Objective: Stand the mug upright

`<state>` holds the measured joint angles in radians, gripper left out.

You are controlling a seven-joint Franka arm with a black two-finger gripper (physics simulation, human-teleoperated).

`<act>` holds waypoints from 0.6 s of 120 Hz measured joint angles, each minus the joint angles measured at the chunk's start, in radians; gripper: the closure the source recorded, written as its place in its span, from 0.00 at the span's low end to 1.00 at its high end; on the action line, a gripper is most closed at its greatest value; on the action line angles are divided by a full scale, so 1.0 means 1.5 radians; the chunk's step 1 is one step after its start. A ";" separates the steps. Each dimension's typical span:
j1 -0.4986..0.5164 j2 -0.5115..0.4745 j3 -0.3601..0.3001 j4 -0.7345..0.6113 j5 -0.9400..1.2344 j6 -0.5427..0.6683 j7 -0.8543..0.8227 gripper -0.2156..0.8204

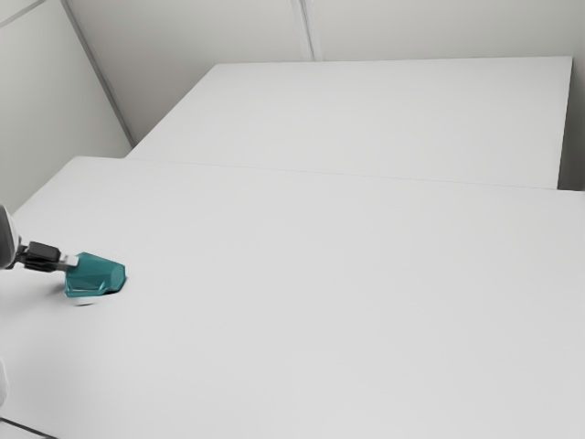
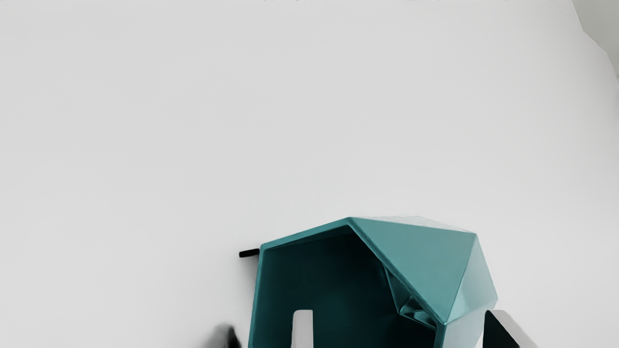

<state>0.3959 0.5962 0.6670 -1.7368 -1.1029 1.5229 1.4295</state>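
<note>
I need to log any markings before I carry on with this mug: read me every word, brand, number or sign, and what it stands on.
None to read.
Teal faceted mug: no print on the faces in view; I cannot tell about its hidden sides.
Smooth white table: no lettering or signs in view.
Black two-finger gripper: no label or number that I can make out.

The teal, faceted mug (image 1: 94,274) is oriented on its side above the smooth white tabletop (image 1: 320,302), near the exterior view's left edge. The black two-finger gripper (image 1: 70,262) extends from that edge, its pale fingertips located at the mug. Light grey wall panels (image 1: 201,32) stand behind.
</note>
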 joint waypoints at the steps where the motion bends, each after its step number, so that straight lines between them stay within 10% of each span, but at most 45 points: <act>1: 0.000 0.000 0.000 0.000 -0.001 0.000 0.000 0.49; 72: -0.005 0.003 -0.016 0.005 -0.024 0.003 0.018 0.78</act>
<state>0.3891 0.6003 0.6432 -1.7298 -1.1391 1.5279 1.4560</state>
